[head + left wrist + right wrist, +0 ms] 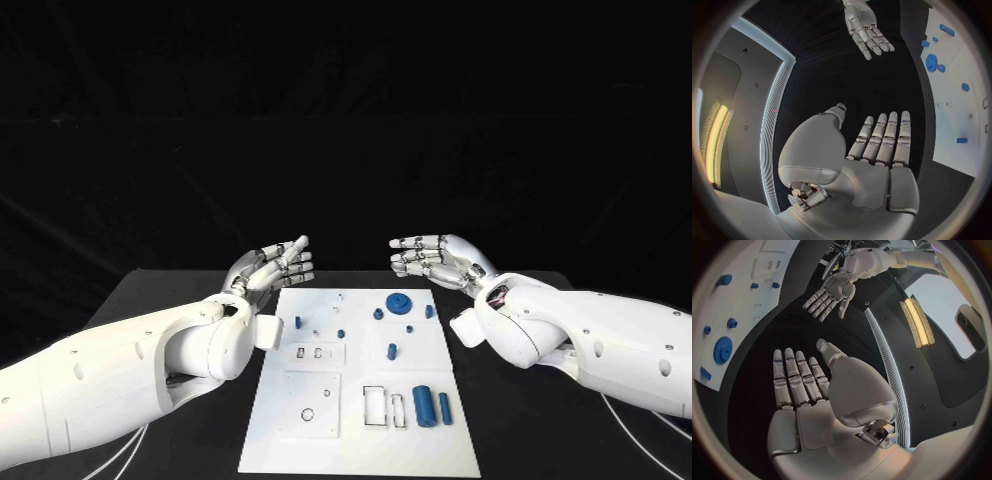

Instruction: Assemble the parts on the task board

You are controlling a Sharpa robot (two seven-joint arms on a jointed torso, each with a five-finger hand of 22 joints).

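The fingers of the left hand are lying straight and side by side, holding nothing, and the fingers of the right hand are lying the same way, stretched out and bare (the wrist views are showing both palms flat and free). The two hands are hovering apart from each other just past the far edge of the task board, palms turned inward; I judge this to be a ready pose, keeping the board open to the head camera before any reach begins.

The board is lying in the middle of the counter, between the two arms. On it the blue parts are sitting loose or in their seats: a large round gear near the far edge, a thick cylinder and a slimmer peg side by side near the front right, a small upright peg in the middle, and several tiny pieces scattered beyond it (too small to identify). Nothing is being touched, so the assembly appears not yet begun.
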